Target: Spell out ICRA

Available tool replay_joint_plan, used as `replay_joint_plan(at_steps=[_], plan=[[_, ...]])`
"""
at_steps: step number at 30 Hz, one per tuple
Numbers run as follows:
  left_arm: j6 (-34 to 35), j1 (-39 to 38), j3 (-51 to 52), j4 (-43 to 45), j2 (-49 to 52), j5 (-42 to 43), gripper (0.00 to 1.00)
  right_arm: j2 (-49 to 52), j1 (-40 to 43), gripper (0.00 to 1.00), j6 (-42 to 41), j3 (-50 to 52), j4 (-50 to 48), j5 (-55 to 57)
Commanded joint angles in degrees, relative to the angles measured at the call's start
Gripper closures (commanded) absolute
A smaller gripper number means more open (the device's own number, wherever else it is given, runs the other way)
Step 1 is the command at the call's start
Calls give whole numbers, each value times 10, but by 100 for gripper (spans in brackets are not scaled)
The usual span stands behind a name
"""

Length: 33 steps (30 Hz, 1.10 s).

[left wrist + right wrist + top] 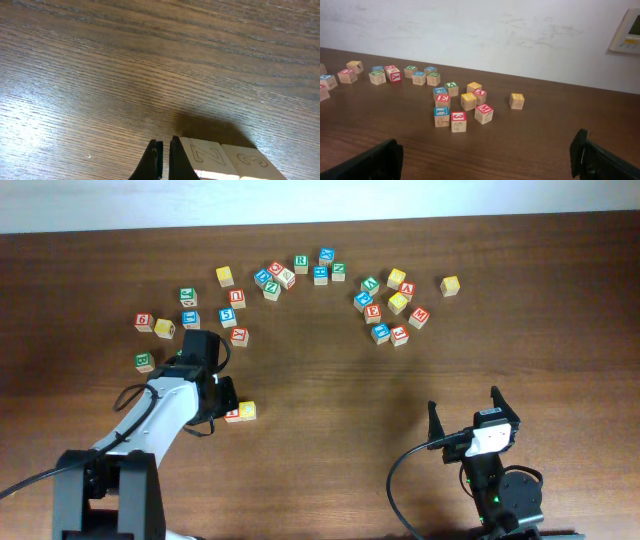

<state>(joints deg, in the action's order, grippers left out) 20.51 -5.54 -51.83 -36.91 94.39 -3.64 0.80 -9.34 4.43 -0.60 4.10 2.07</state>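
jaws of the left gripper are pressed together on nothing, just beside a red-faced cube that touches a yellow-faced cube; their top letters look too small to read. green "r" cube and red "a" cube sit far back on the table. right gripper gapes wide, well apart from every cube.

Open table surface is left along the near centre; the far side is obstructed by scattered cubes.
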Motion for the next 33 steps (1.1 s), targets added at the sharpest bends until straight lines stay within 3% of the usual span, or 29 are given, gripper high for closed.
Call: replay_joint_plan(at_steps=[1, 23, 33], plan=[[-9, 1, 6, 3, -6, -4, 100, -4, 4, 2, -7, 3, 4, 1], [-35, 1, 6, 16, -6, 34, 100, -4, 4, 2, -7, 3, 4, 1], [-18, 8, 6, 2, -6, -44, 100, -4, 4, 1, -7, 3, 4, 1]])
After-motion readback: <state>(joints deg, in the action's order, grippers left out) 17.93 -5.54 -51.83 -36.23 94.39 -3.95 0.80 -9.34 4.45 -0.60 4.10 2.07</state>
